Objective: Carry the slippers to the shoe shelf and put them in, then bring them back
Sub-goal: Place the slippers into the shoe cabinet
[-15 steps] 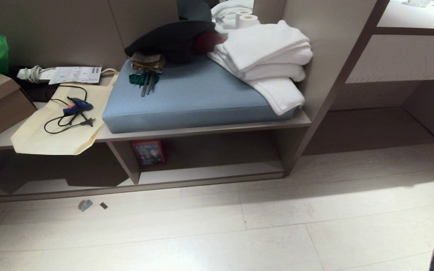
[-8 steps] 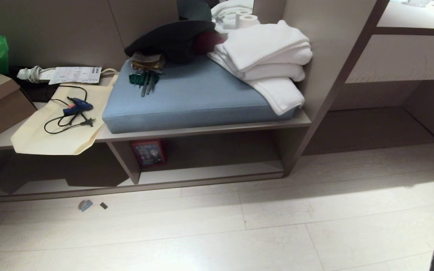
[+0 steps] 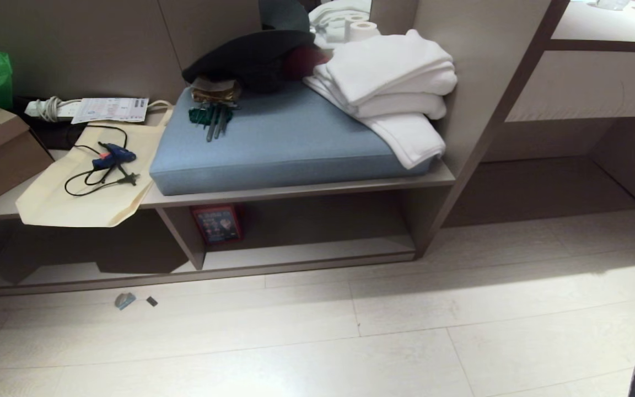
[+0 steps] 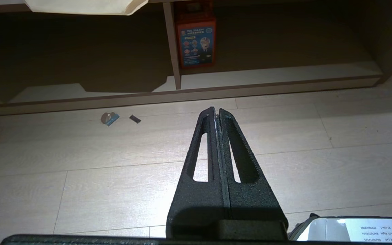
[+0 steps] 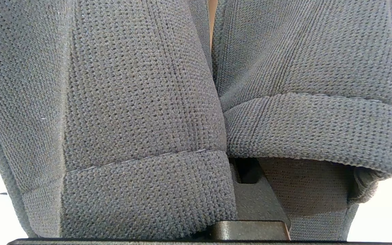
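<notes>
Slippers pinched in right gripper; left gripper pressed together, empty. Shoe shelf ahead, unfilled; placing and return remain.

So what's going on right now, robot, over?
Right gripper shut on the slippers. Left gripper shut, empty, above the floor. Shoe shelf ahead; red box stands inside by the divider.

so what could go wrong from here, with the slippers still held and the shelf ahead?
1. The right gripper pinches both slippers only at the bands; one could slip free.
2. The slippers fill the right wrist view, so placing goes blind there.
3. The shoe shelf is low, and the red box stands beside its divider: aim right of it.
</notes>
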